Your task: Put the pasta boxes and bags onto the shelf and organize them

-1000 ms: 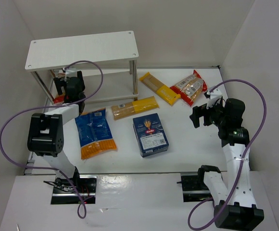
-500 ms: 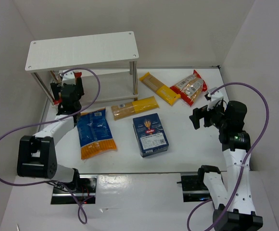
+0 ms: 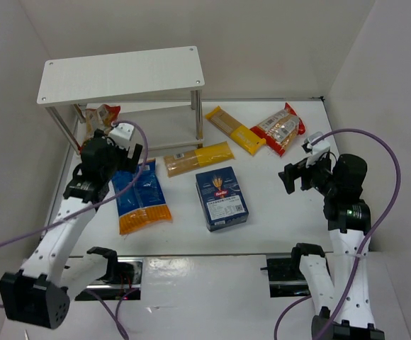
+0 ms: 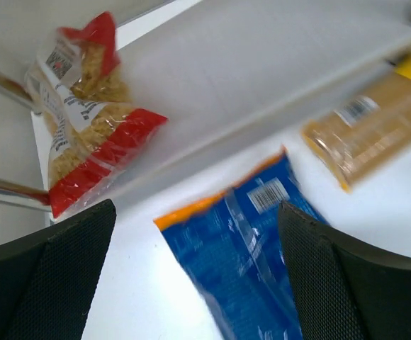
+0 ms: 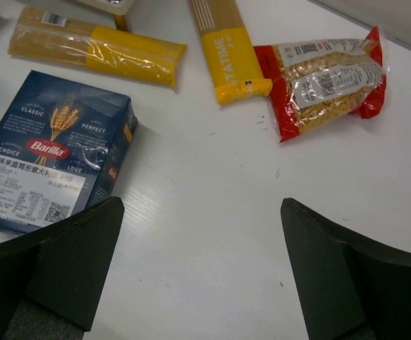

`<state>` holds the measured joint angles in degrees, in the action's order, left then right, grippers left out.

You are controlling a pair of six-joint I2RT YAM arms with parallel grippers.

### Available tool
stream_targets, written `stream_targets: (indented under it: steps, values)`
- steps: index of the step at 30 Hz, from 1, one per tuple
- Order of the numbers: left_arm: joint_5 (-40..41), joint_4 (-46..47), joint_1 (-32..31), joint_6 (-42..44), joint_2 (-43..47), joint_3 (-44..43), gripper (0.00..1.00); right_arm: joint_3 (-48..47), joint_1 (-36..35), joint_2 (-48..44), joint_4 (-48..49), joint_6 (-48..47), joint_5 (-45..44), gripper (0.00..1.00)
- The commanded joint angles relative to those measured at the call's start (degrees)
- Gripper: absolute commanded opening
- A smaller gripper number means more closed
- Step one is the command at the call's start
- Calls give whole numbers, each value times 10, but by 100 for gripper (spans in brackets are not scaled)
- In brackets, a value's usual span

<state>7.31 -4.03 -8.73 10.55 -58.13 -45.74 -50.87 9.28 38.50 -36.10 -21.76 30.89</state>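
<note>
Six packages are in view, and only one is on the shelf (image 3: 120, 73), which stands at 11 o'clock on the counter (image 3: 276, 212). That one is a red-edged bag of tan pasta (image 4: 85, 142), lying on the lower board at its left end, beside the metal legs.

The other five lie flat on the counter. A blue-and-orange bag (image 3: 142, 195) sits at 9 o'clock from the dark blue box (image 3: 222, 198), which is near the middle. A long yellow pack (image 3: 198, 158) lies crosswise at 11 o'clock from the box, just in front of the shelf's right legs. The second yellow pack (image 3: 235, 129) slants at 1 o'clock from the box, its yellow end against the second red-edged bag (image 3: 280, 129).

The left fingers (image 4: 195, 212) are spread wide and hold nothing. They hover over the far end of the blue-and-orange bag, with the shelved bag at 11 o'clock in their wrist view.

The right fingers (image 5: 202, 205) are also fully apart and empty, raised above bare counter at 3 o'clock from the box.
</note>
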Motion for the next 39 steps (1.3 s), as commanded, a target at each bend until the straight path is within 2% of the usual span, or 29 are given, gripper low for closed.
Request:
stream_targets:
  steps: [1,3,5,9,11,13,20,23,27,31,39]
  values:
    - [-128,-167,0,51,98,-69,100,0,4,-11,2,-4,14,100]
    - [-168,-221,0,71,128,-101,100,0,4,-16,-3,-4,20,100]
    - [-201,-272,0,49,163,-134,100,0,4,-22,-3,-4,20,100]
    - [-218,-278,0,-42,204,-134,100,0,4,-35,2,1,14,100]
    - [-261,-278,0,-68,204,-118,100,0,4,-35,2,8,0,100]
    - [-284,-278,43,-69,204,-90,100,0,4,-17,2,8,-6,100]
    - [-260,-278,85,-56,159,-69,100,-26,4,61,-3,41,-58,100]
    - [-245,-289,116,-56,154,-69,100,-26,4,53,6,60,-92,100]
    - [-267,-295,172,-51,194,-64,100,-7,9,3,38,92,-173,100]
    - [-294,-295,209,-40,239,-64,100,-7,22,-3,38,92,-173,100]
    - [-312,-301,209,-23,212,-64,100,-7,22,-8,38,92,-167,100]
